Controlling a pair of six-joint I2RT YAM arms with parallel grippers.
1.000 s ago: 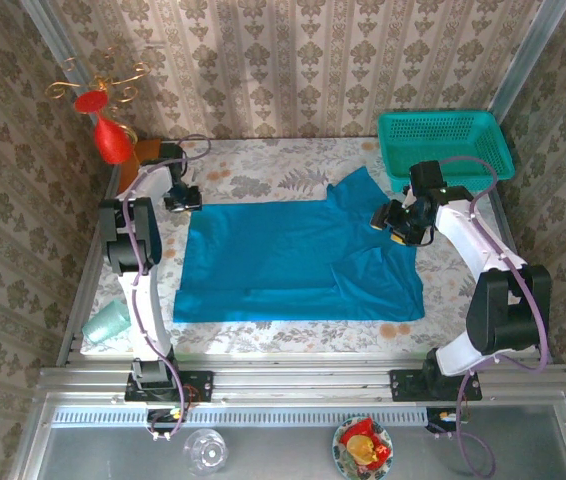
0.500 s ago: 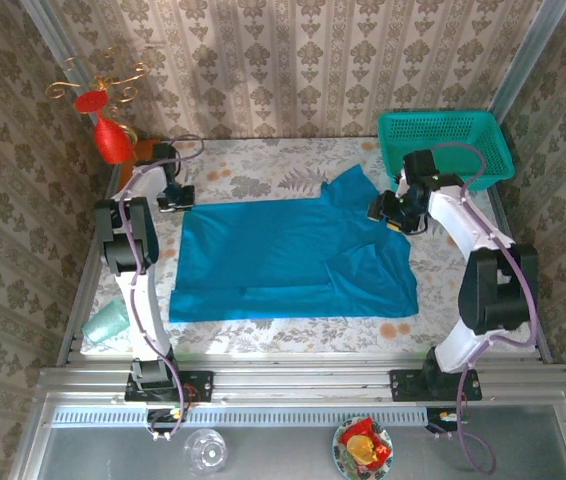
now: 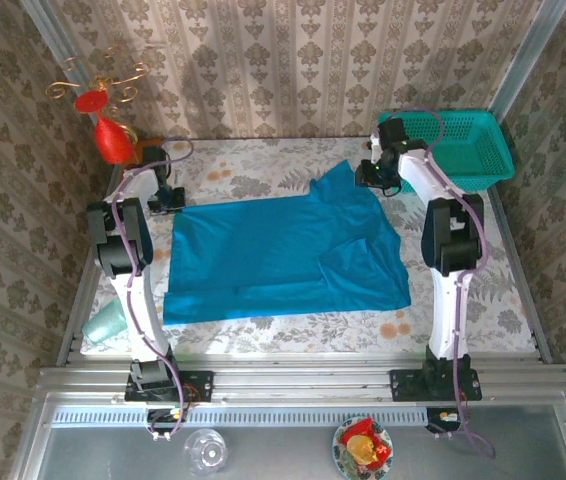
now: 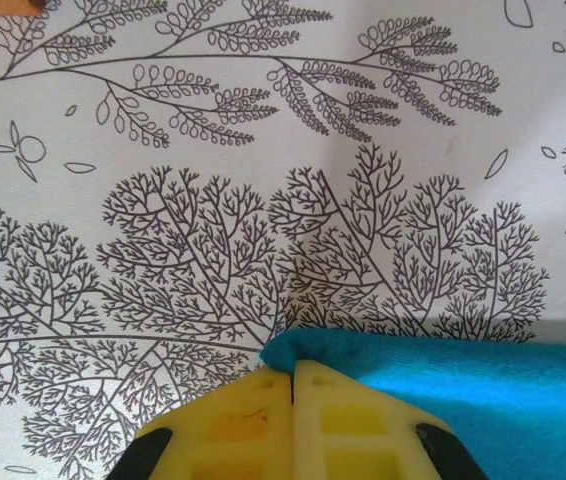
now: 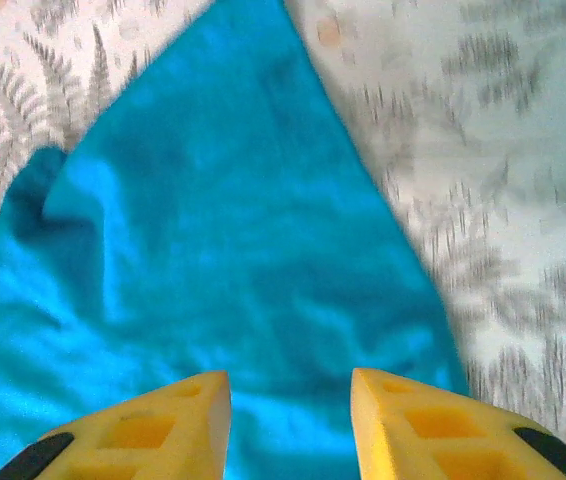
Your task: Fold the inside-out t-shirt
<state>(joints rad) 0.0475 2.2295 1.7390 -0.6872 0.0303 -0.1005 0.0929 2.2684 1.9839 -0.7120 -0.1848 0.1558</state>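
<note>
The right arm has reached toward the table's far edge since the earlier overhead frames: the inside-out t-shirt [image 3: 283,255] lies flat mid-table, slid slightly left, with the right gripper [image 3: 372,176] gone from its right flank to the far sleeve beside the teal basket [image 3: 453,150], and the left gripper [image 3: 170,198] at its far-left corner. From the left wrist, yellow fingers [image 4: 253,420] are pressed together, pinching that corner's edge. From the right wrist, the other pair of yellow fingers [image 5: 153,425] stands spread above the sleeve, gripping nothing, so the fold probably waits on this second grip
</note>
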